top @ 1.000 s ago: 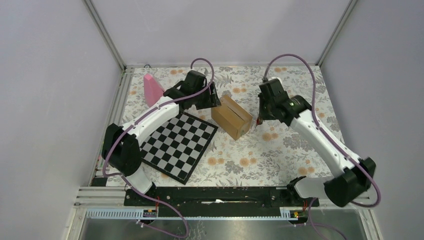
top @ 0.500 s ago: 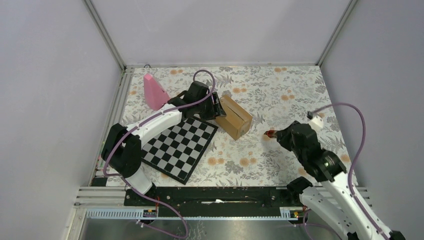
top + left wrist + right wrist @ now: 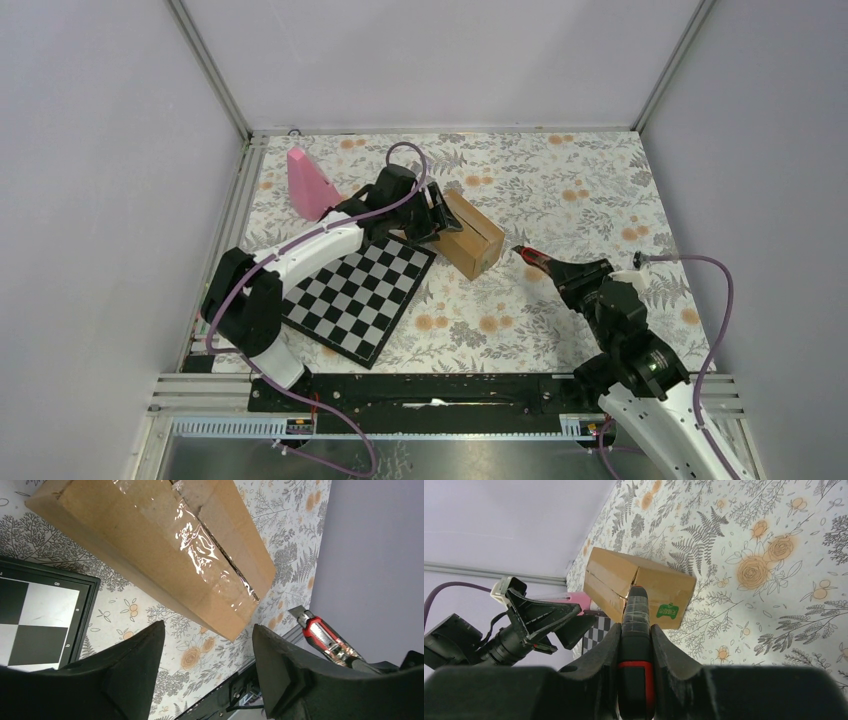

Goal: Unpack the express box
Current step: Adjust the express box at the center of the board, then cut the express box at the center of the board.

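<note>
The express box (image 3: 472, 238) is a small brown carton with taped seams lying on the flowered cloth beside the chessboard. In the left wrist view the express box (image 3: 165, 545) fills the top, its shiny tape split along the seam. My left gripper (image 3: 440, 215) is at the box's left end, open, and in its own view the left gripper (image 3: 207, 635) has nothing between the fingers. My right gripper (image 3: 555, 266) is shut on a red and black utility knife (image 3: 532, 257). The knife (image 3: 636, 625) points at the box's end face (image 3: 639, 587), which bears a green mark (image 3: 667, 611), and stands a little short of it.
A black and white chessboard (image 3: 355, 290) lies left of the box. A pink cone (image 3: 310, 183) stands at the back left. The metal frame rail (image 3: 240, 200) runs along the left edge, and grey walls enclose the cloth.
My right arm swung away from the box's right end toward the near side, and the knife now points back at the box. The left gripper opened wider beside the box.
</note>
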`<action>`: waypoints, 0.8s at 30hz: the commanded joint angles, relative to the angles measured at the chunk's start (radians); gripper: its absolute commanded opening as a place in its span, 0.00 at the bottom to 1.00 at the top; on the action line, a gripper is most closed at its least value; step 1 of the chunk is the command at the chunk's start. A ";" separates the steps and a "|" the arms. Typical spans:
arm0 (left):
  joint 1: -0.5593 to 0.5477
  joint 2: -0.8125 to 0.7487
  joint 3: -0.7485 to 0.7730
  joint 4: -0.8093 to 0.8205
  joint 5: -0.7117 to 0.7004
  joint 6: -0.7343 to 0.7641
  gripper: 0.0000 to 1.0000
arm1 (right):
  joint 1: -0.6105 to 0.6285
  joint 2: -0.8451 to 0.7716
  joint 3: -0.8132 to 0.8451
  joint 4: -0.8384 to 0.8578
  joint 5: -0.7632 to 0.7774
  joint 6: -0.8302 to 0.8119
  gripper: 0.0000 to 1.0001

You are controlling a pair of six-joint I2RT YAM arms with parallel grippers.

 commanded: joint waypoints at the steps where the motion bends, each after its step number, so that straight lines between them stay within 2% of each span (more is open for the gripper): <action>1: -0.011 0.017 -0.006 0.050 -0.010 -0.035 0.70 | -0.004 0.006 -0.021 0.117 -0.019 0.057 0.00; 4: -0.013 0.029 -0.038 0.090 -0.030 -0.073 0.73 | -0.003 -0.009 -0.051 0.135 -0.025 0.076 0.00; 15: -0.014 0.076 -0.170 0.303 -0.073 -0.216 0.71 | -0.003 -0.041 -0.083 0.177 -0.039 0.059 0.00; 19: -0.015 0.090 -0.175 0.287 -0.091 -0.221 0.67 | -0.003 -0.028 -0.075 0.192 -0.044 0.028 0.00; 24: -0.015 0.103 -0.167 0.202 -0.144 -0.224 0.53 | -0.003 0.082 -0.049 0.326 -0.127 -0.119 0.00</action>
